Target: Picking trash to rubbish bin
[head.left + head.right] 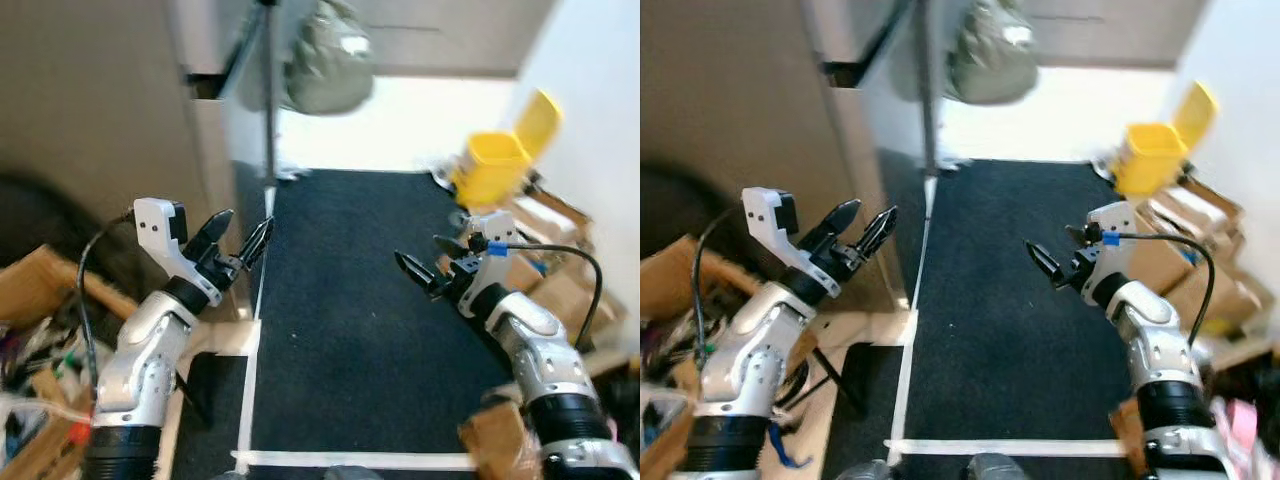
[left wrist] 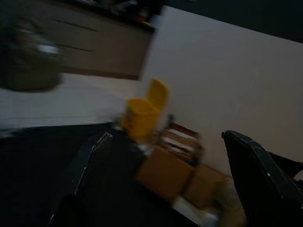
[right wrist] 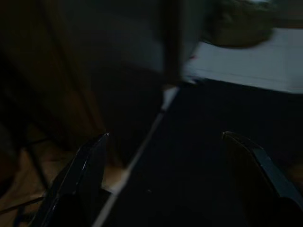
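Grippers, left gripper (image 1: 243, 240) and right gripper (image 1: 428, 262), are held parted and empty; yellow plastic lidded rubbish bin (image 1: 492, 165) at one o'clock is judged light, rigid.

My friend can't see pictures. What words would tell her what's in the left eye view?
Two silver robot arms reach forward over a dark carpet, the left gripper and right gripper both open and holding nothing. Ahead on the right stands a yellow bin beside cardboard boxes.
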